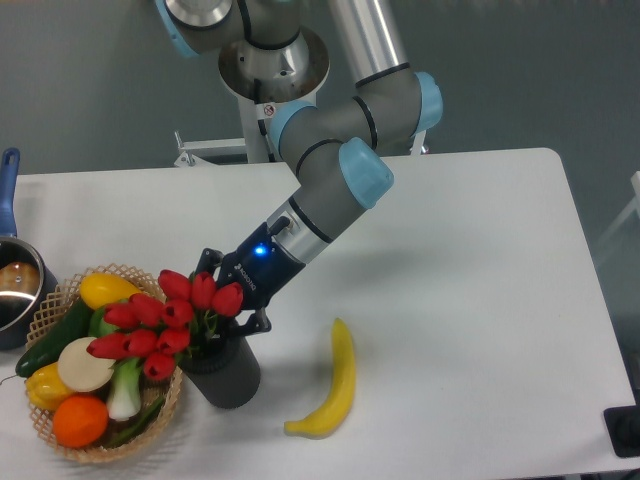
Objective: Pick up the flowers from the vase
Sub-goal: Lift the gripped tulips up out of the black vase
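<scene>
Flowers [165, 320], red-budded, pinched by the hand [232, 305], above the vase [225, 370].

The gripper [225, 290] is matt black plastic or coated metal, with one small blue light glowing on its body. The arm [330, 180] behind it has smooth grey shells with a satin sheen and glossy light-blue plastic caps at the joints. The flowers [165, 315] at its fingertips have smooth, waxy red buds. The vase [225, 375] just below is dark grey, matt and ribbed. The basket [60, 440] to its left is rough woven wicker. The table [460, 300] is matt white and smooth.
</scene>
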Controlling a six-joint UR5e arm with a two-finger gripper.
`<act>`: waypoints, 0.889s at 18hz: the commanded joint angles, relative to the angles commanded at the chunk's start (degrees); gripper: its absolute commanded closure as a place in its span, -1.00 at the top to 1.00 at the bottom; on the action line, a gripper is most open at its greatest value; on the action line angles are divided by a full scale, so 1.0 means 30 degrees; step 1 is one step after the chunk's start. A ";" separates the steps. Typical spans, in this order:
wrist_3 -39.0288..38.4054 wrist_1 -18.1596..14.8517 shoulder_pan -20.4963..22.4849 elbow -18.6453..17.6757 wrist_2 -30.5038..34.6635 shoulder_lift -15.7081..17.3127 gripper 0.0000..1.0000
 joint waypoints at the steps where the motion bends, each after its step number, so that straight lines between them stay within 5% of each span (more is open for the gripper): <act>1: -0.0030 0.0000 0.0029 -0.0029 0.0000 0.0000 -0.38; 16: -0.4567 0.0029 0.1143 0.1200 -0.2519 0.1846 -0.34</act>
